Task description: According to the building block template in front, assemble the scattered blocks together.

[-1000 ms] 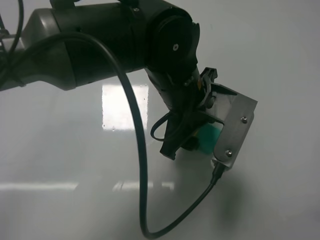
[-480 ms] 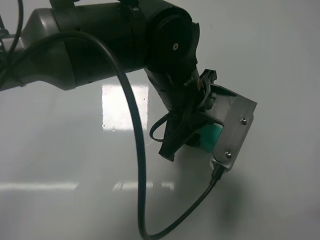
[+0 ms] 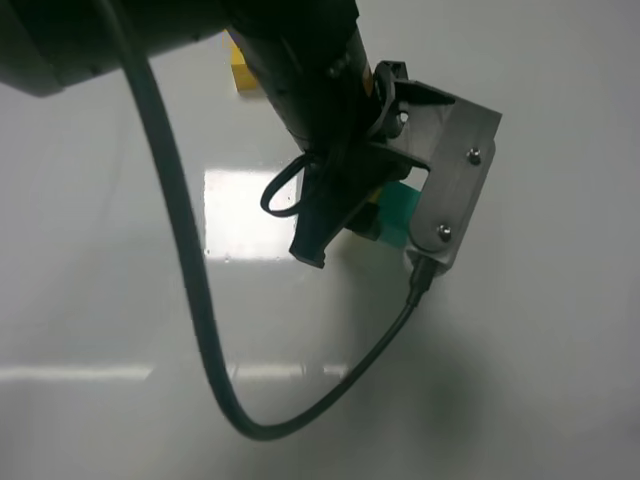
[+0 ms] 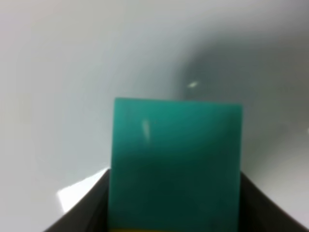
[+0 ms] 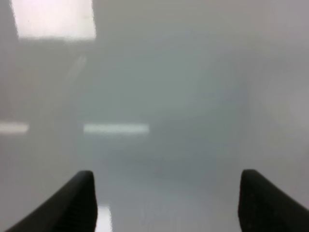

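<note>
From above, the left pincer (image 3: 380, 215) grips a teal block (image 3: 402, 205) over the pale table (image 3: 560, 380); 1 yellow block (image 3: 240, 72) shows well apart from it, half hidden by the arm. Left wrist: both fingers (image 4: 89, 208) press the teal block's sides, clamped tight. Right wrist: the right pincer (image 5: 166, 198) stands apart, table showing between its 2 fingers

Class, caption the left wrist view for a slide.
The left gripper grips the teal-green cube against a pale table.

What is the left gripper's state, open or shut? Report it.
Left gripper shut on the teal-green cube: the left wrist view shows both jaws against its sides.
</note>
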Robot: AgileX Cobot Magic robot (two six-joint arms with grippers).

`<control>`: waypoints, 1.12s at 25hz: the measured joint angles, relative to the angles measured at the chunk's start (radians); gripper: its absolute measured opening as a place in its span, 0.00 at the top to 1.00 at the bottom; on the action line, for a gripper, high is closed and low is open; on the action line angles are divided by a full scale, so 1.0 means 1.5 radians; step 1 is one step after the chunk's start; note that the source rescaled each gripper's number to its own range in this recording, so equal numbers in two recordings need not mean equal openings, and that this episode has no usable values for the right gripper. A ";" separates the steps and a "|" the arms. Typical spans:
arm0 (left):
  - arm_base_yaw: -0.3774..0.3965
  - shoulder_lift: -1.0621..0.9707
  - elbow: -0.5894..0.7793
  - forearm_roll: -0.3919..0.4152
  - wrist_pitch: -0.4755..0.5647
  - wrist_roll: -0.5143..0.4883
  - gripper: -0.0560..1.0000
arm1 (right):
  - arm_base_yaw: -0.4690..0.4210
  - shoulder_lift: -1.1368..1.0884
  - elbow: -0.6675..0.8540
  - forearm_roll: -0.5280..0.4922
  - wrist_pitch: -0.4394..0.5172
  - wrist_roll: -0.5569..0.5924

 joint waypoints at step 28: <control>0.225 -0.073 0.028 -0.054 0.041 -0.122 0.93 | 0.000 0.000 0.000 0.000 0.000 0.000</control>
